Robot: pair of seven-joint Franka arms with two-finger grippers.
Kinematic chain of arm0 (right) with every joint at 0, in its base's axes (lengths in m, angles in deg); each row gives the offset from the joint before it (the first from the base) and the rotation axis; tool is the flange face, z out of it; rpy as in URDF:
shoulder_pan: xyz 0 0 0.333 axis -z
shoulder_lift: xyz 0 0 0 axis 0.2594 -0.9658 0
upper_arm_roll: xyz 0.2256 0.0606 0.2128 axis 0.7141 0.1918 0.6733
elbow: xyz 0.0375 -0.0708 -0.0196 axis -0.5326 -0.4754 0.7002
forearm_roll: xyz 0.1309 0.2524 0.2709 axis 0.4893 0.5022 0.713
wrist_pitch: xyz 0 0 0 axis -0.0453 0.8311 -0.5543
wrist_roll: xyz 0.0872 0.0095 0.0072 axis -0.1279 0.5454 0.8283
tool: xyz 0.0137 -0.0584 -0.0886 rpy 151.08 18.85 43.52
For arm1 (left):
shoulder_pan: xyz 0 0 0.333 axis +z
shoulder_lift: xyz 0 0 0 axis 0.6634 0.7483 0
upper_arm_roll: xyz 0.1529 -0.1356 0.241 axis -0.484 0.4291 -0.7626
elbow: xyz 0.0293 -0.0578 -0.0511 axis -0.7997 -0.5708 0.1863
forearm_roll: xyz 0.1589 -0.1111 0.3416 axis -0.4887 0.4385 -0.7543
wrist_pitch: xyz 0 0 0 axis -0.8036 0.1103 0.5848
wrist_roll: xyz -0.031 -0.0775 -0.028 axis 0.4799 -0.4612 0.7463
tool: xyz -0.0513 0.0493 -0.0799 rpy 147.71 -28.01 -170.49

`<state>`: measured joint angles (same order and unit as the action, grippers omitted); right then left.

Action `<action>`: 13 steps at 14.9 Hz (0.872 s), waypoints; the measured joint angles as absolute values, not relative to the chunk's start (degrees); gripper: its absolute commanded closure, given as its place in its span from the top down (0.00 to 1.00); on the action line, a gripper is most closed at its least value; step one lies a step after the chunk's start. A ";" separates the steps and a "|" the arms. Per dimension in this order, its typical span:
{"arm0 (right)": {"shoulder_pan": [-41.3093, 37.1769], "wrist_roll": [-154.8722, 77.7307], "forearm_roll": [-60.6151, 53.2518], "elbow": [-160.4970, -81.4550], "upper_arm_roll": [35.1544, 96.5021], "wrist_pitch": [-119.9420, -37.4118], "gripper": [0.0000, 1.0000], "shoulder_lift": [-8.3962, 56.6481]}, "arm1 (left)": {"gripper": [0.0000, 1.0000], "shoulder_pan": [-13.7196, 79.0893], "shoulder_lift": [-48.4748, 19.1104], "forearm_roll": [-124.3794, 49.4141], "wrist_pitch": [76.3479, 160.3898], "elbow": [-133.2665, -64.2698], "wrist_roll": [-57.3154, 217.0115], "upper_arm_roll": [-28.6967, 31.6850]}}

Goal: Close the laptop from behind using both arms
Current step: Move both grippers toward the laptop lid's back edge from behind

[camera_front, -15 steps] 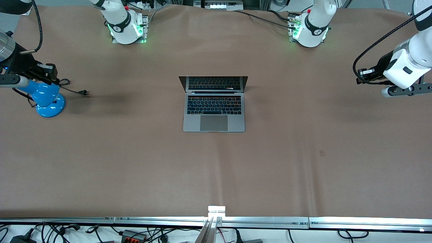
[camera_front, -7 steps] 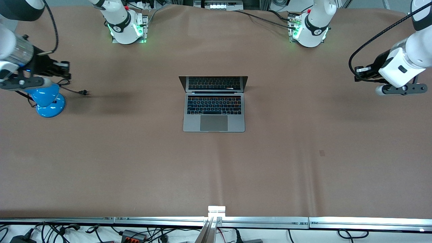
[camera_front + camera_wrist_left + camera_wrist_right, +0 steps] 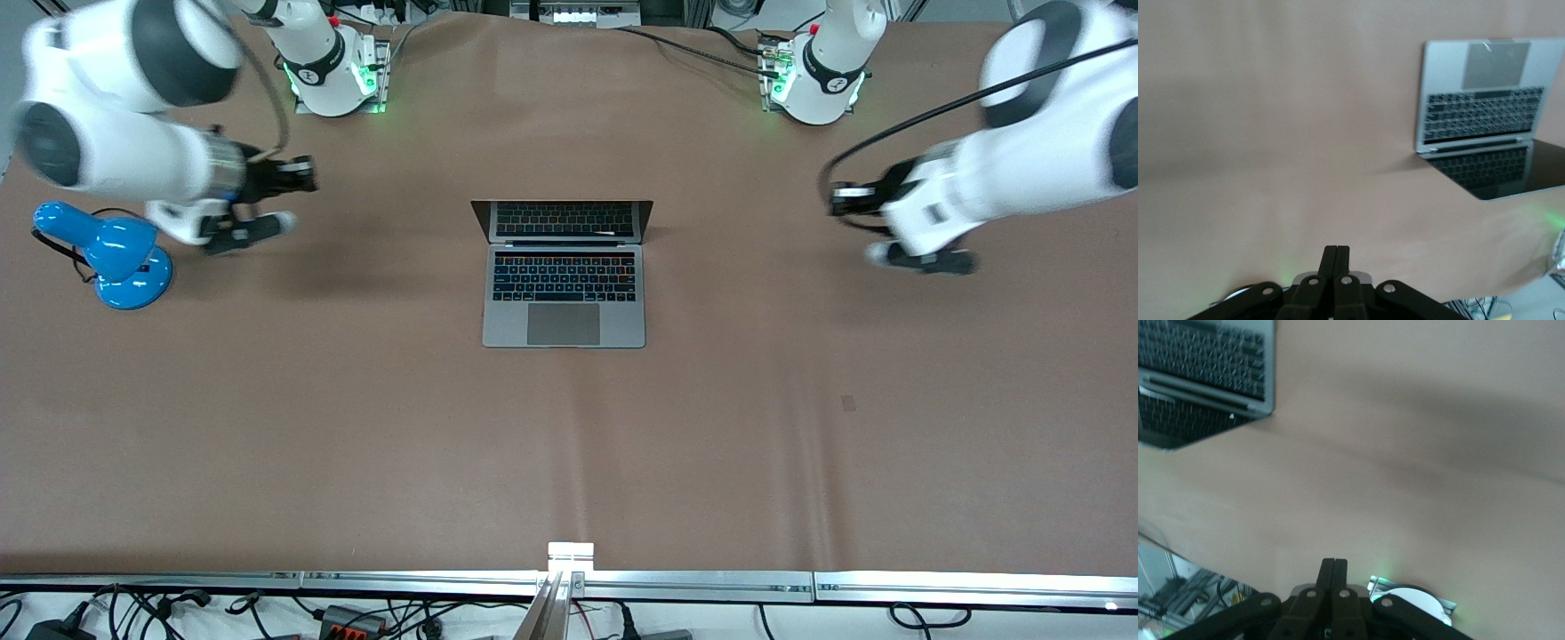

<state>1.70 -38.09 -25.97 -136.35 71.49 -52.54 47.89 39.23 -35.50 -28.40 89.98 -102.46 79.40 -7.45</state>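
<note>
Two white arms are hanging over the brown table [image 3: 356, 427], one at each end, with the laptop [image 3: 564, 276] sitting open between them in the middle. Its screen is standing up toward the robots' bases, and its keyboard and trackpad are lying nearer the front camera. Nothing is touching it.

Over the table toward the right arm's end, the right gripper [image 3: 302, 175] is pointing toward the laptop, well apart from it. In the right wrist view its fingers [image 3: 1334, 577] are pressing flat against each other with nothing between them. A blue desk lamp [image 3: 111, 258] is standing on the table just beside that arm, farther out toward the table's end.

Toward the other end, the left gripper [image 3: 840, 197] is hanging above bare table, also well apart from the laptop and aimed at it. Its fingers [image 3: 1335, 261] are likewise meeting in a single closed line in the left wrist view, holding nothing.
</note>
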 measured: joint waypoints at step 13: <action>-25.75 -54.19 -19.39 -147.07 71.93 -82.19 0.00 41.74 | 0.00 38.63 -39.24 -15.96 118.41 -128.51 85.75 15.25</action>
